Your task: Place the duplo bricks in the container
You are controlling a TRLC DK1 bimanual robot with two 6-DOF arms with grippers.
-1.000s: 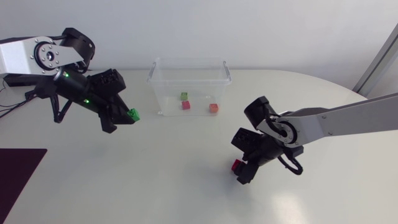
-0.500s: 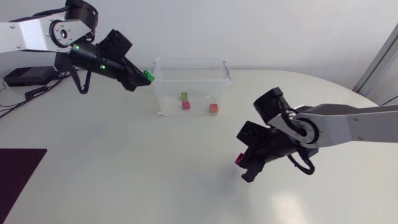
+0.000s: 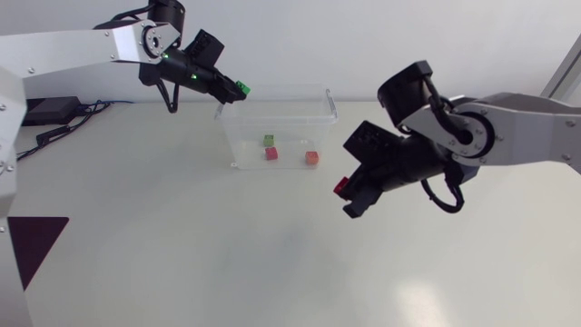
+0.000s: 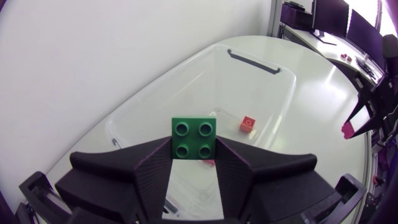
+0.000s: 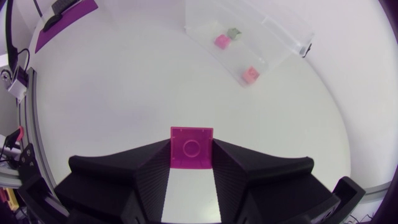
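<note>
Left gripper [image 4: 194, 155] was clamped on a green duplo brick [image 4: 194, 137], held over the left rear corner of the clear container [image 3: 234, 136]. Right gripper [image 5: 191, 163] pinched a magenta brick [image 5: 191, 147] above the table [image 3: 182, 254], near the container's right side. Inside lay a green brick [image 3: 269, 140], a pink brick [image 3: 271, 153] and an orange brick [image 3: 312, 157].
</note>
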